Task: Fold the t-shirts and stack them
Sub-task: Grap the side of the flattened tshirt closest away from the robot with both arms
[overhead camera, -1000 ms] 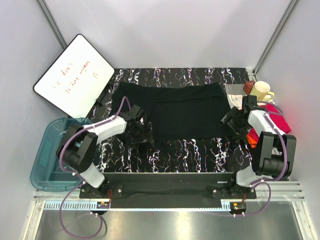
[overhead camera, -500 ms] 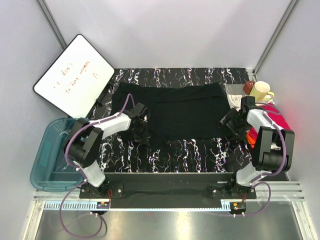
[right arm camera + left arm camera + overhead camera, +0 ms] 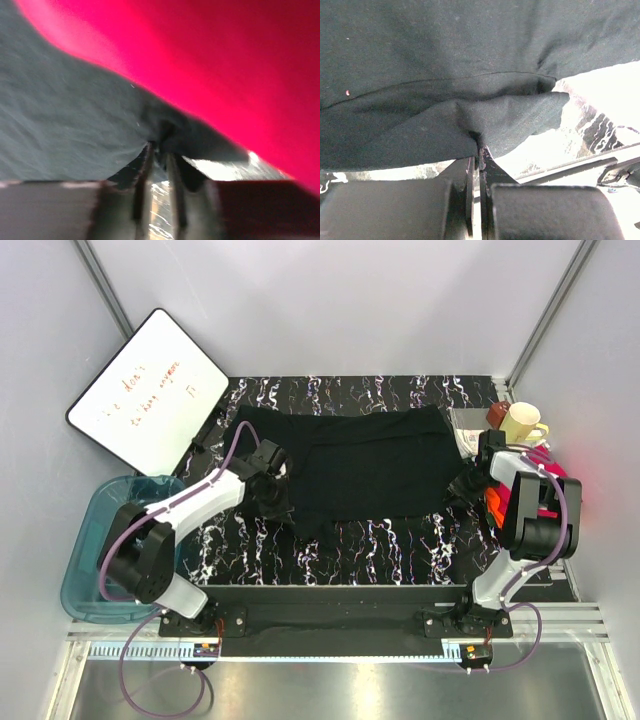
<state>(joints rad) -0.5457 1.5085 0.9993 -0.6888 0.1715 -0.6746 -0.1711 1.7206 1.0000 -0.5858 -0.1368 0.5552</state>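
The black t-shirt [image 3: 370,465] lies spread across the marbled table [image 3: 400,540]. My left gripper [image 3: 275,502] is at its near left corner. In the left wrist view the jaws [image 3: 479,147] are shut, pinching a fold of the black t-shirt [image 3: 445,60]. My right gripper [image 3: 462,488] is at the shirt's right edge. In the right wrist view the jaws [image 3: 161,150] stand almost together, with a bunch of the black t-shirt [image 3: 65,120] caught at the tips. The pink t-shirt [image 3: 548,457] [image 3: 225,60] lies just right of it, with an orange piece [image 3: 495,502] beside it.
A cream mug [image 3: 520,422] and a brown object [image 3: 497,413] stand at the back right corner. A whiteboard [image 3: 150,390] leans at the back left. A blue bin [image 3: 90,550] sits off the table's left side.
My left gripper has shut on the black shirt's near left corner. My right gripper has narrowed from wide open onto the shirt's right edge, and that arm has come down a little.
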